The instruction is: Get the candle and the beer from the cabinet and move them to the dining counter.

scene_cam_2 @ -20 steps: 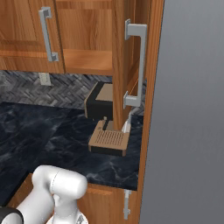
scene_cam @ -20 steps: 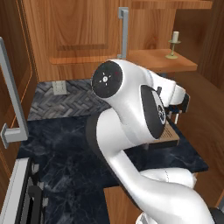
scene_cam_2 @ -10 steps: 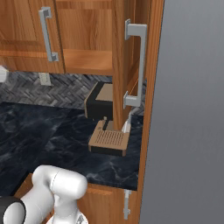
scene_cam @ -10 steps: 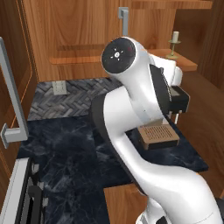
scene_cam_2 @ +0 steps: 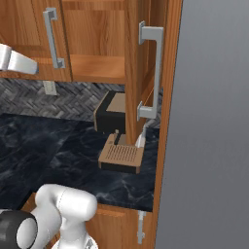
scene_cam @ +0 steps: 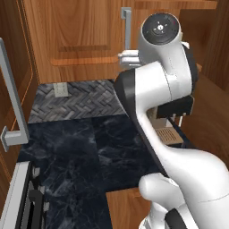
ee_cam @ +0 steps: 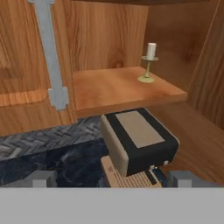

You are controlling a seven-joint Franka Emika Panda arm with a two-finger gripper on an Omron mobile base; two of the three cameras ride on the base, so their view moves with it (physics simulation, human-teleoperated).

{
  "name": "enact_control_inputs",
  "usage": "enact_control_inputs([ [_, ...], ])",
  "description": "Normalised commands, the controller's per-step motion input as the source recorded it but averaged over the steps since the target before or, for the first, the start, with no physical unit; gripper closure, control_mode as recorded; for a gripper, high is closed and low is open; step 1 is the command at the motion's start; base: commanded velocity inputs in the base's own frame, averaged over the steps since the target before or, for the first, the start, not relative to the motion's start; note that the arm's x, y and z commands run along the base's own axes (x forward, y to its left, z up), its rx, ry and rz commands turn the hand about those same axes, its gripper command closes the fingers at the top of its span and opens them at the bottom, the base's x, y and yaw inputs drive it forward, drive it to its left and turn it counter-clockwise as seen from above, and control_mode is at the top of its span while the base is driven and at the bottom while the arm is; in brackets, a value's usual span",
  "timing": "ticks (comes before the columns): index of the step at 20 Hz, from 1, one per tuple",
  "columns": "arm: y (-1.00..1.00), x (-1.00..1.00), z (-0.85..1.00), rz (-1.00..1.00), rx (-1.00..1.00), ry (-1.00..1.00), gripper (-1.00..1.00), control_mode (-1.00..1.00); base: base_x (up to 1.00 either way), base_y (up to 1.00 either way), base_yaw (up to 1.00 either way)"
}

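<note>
One candle (ee_cam: 150, 62) stands upright on the cabinet (ee_cam: 122, 89) shelf, toward its right rear. The arm has swung up over the last second, so the end effector (ee_cam: 111, 179), jaws spread wide and empty, now faces the shelf above the coffee machine (ee_cam: 139, 141). Beer unseen.

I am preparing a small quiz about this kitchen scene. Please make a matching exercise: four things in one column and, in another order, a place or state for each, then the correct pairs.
Things:
1. candle
2. coffee machine
3. end effector
4. wall outlet

Places or states:
A. on the black marble-look countertop, under the cabinet
B. open and empty
C. upright on the wooden shelf in the open cabinet
D. on the grey herringbone backsplash

Pairs: 1-C, 2-A, 3-B, 4-D
</note>
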Motion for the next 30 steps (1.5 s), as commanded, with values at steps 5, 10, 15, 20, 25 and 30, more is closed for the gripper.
enact_control_inputs([
  [5, -0.09, 0.54, 0.15, 0.16, 0.00, 0.13, -1.00, -1.00, 0.00, 0.00, 0.00],
  [10, 0.00, 0.61, 0.04, 0.11, 0.00, 0.01, -1.00, -1.00, 0.00, 0.00, 0.00],
  [15, 0.14, 0.58, -0.07, 0.03, 0.00, -0.05, -1.00, -1.00, 0.00, 0.00, 0.00],
  [20, 0.12, 0.55, -0.01, 0.00, 0.01, -0.04, -1.00, -1.00, 0.00, 0.00, 0.00],
  [25, 0.14, 0.52, 0.04, 0.00, 0.05, 0.00, -1.00, -1.00, 0.00, 0.00, 0.00],
  [30, 0.20, 0.39, 0.08, 0.00, 0.07, 0.01, -1.00, -1.00, 0.00, 0.00, 0.00],
])
